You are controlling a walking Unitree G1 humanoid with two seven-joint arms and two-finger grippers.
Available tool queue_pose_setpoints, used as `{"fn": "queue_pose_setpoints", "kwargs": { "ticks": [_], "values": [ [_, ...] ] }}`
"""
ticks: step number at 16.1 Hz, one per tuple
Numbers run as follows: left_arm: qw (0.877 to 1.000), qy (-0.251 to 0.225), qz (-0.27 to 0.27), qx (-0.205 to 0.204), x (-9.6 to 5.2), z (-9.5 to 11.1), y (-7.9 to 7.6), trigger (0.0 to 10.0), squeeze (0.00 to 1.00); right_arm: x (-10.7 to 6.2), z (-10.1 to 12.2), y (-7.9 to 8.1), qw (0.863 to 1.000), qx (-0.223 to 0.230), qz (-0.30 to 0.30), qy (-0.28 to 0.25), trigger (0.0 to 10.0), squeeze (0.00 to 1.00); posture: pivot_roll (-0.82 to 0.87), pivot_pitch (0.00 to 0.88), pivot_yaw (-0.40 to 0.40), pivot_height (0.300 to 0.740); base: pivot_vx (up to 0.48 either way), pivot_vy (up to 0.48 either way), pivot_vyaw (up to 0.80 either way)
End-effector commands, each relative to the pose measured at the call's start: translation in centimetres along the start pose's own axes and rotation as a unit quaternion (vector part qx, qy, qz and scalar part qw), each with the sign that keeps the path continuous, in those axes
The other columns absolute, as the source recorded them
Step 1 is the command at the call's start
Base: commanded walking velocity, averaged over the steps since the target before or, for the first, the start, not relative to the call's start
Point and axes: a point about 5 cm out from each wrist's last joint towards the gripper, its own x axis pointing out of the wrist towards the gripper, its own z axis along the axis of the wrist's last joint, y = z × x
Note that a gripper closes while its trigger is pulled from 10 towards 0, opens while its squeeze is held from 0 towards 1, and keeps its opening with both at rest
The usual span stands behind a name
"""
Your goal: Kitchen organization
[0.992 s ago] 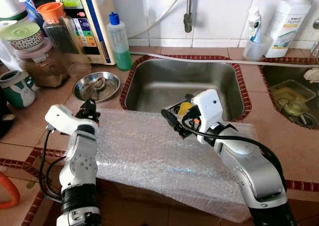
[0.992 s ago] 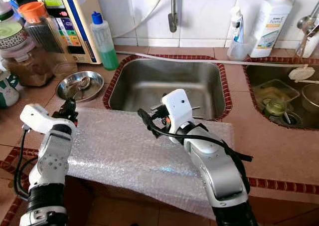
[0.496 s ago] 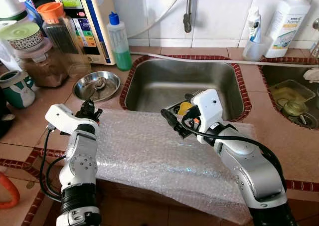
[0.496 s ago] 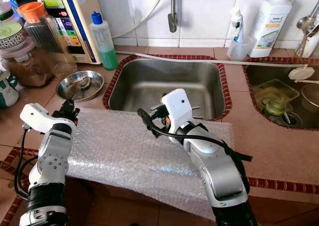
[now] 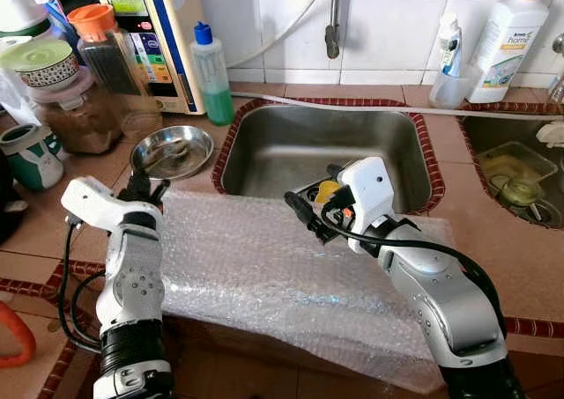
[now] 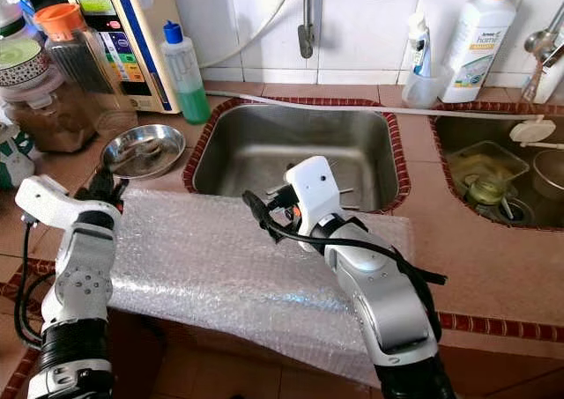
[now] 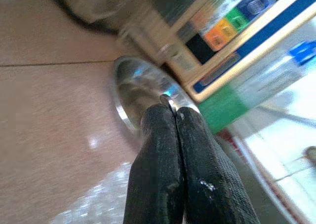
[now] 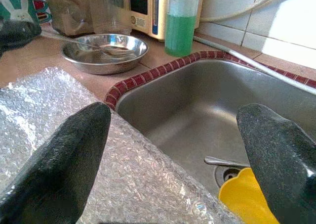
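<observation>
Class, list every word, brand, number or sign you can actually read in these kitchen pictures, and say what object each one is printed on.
"home": on the white bottle with the yellow cap, under a smaller word too small to read.
Cream appliance with coloured buttons: its panel and button labels are too small to read.
Small white bottle with blue print: unreadable.
Green liquid bottle: no readable label.

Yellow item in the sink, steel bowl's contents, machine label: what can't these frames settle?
- Yellow item: cut off by the right wrist view's edge, behind the right gripper in the eye views; identity unclear.
- Steel bowl contents: too small in the eye views, blurred in the left wrist view behind the left gripper.
- Machine label: text too small, top cut off.
</observation>
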Motion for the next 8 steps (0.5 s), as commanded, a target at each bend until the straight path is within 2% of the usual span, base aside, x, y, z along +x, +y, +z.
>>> {"fn": "queue_pose_setpoints", "kwargs": {
  "ticks": [1,4,8],
  "values": [
    [1.0,-0.015,-0.024,-0.011,0.1,0.7,-1.0,0.0,0.0,0.2,0.5,0.3,1.0,-0.005,0.011,-0.012,10.0,0.0,-0.24,0.093,0.116,0.74,0.0,0.0,0.0],
    [0.998,-0.019,-0.06,-0.029,0.1,1.0,-2.4,0.0,0.0,0.2,0.4,-0.2,1.0,0.006,-0.005,-0.015,10.0,0.0,-0.24,0.096,0.115,0.74,0.0,0.0,0.0],
    [0.997,-0.016,-0.063,-0.03,0.0,0.8,-2.4,0.0,0.0,0.2,0.4,-0.7,1.0,0.005,-0.017,-0.016,10.0,0.0,-0.24,0.096,0.116,0.74,0.0,0.0,0.0]
  ]
}}
